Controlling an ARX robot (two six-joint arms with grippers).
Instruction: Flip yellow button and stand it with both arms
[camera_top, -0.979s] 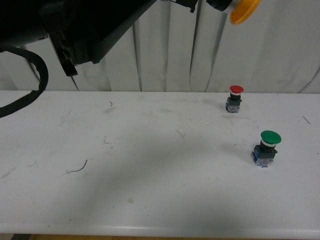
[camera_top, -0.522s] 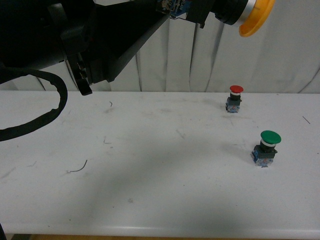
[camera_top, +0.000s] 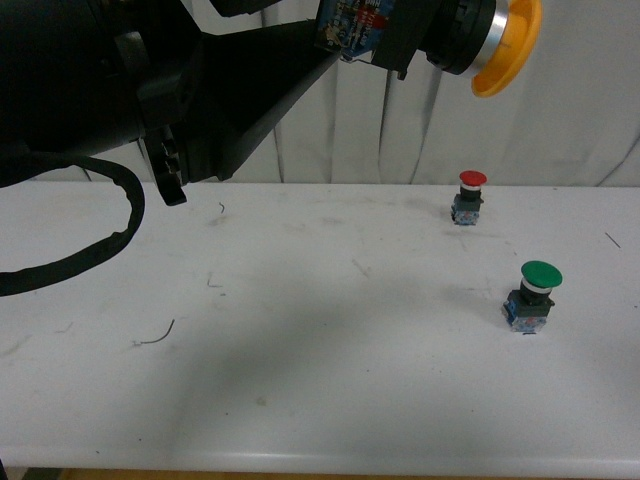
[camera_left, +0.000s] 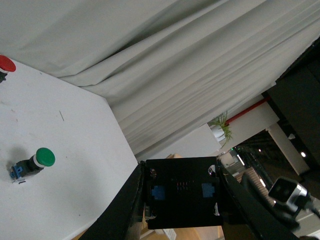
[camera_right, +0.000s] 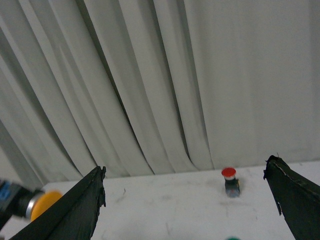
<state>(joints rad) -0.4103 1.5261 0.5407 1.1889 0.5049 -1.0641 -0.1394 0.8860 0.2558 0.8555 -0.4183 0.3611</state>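
Observation:
My left gripper (camera_top: 400, 40) is shut on the yellow button (camera_top: 505, 45) and holds it high above the table, on its side, with the yellow-orange cap pointing right. In the left wrist view the button's dark base (camera_left: 182, 192) sits clamped between the two black fingers. My right gripper (camera_right: 185, 210) is open and empty; its two black fingers (camera_right: 75, 215) stand wide apart. The yellow button also shows in the right wrist view (camera_right: 37, 205), at the edge beside one finger. The right arm is out of the front view.
A red-capped button (camera_top: 470, 197) stands at the back right of the white table (camera_top: 300, 380). A larger green-capped button (camera_top: 535, 295) stands nearer, at the right. Grey curtains (camera_top: 560, 130) hang behind the table. The left arm's black body and cable (camera_top: 100, 110) fill the upper left.
My left arm has come lower and a little to the right with the yellow button, so more of the button and arm shows. The red and green buttons have not moved.

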